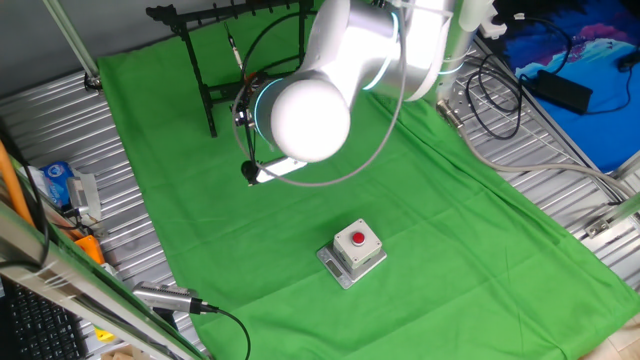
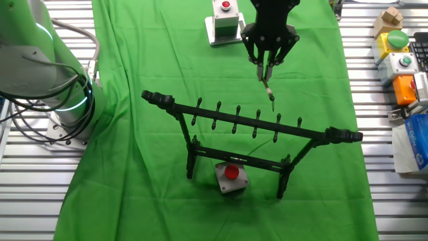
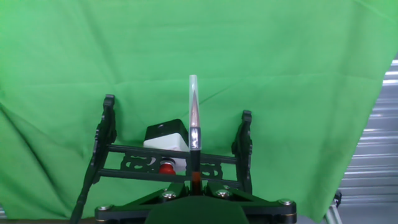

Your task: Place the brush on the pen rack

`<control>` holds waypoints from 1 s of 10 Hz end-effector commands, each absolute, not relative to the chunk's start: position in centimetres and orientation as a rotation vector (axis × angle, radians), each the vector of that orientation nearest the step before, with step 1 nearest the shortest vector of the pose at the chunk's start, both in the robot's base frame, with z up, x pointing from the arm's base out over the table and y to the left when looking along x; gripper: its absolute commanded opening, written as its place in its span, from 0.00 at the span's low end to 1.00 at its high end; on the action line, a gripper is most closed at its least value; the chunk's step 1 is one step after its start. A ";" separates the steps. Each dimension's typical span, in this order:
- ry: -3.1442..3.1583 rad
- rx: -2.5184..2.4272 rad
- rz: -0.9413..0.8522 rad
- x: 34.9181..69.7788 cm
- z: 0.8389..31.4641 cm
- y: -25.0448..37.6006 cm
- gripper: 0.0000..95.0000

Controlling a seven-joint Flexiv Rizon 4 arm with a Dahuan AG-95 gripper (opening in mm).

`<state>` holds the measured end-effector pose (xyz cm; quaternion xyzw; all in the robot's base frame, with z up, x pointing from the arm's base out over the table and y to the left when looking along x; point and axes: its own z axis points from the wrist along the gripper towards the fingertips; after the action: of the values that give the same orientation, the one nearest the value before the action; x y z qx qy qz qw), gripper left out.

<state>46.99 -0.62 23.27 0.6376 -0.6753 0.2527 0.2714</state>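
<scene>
We see a green cloth (image 2: 134, 67) spread over a metal table (image 2: 33, 174). The pen rack (image 2: 251, 117) stands on the cloth, a black frame with two legs, a top bar with little pegs and a lower bar. In the other fixed view it sits in the near middle of the cloth. A small grey box with a red button (image 2: 231, 176) sits just under it, between its legs.

The gripper (image 2: 268, 59) hangs in the air on the far side of the rack. Its two black fingers are pinched shut on the brush (image 2: 269, 86). The brush is very thin. It sticks out past the fingers and points down toward the top bar, but its end stops a bit short of the pegs and does not touch them.

In the hand view the brush (image 3: 194, 118) stands straight up in the middle, with a see-through cap over its pale pointed tip (the dark shaft goes down between the fingers). The rack (image 3: 174, 158) is right behind it.

In one fixed view the big white arm (image 1: 330, 90) hides most of the gripper. The rack (image 1: 215, 60) is at the far left of the cloth there, and another grey box with a red button (image 1: 355, 250) sits near the middle, well apart from the rack.
</scene>
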 end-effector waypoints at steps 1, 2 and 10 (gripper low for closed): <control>-1.832 1.712 0.673 47.1 23.3 -0.5 0.00; -1.837 1.706 0.668 47.1 23.3 -0.5 0.00; -1.955 1.586 0.733 47.1 23.3 -0.5 0.00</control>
<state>47.13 -0.44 23.31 0.5875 -0.7183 0.2686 0.2582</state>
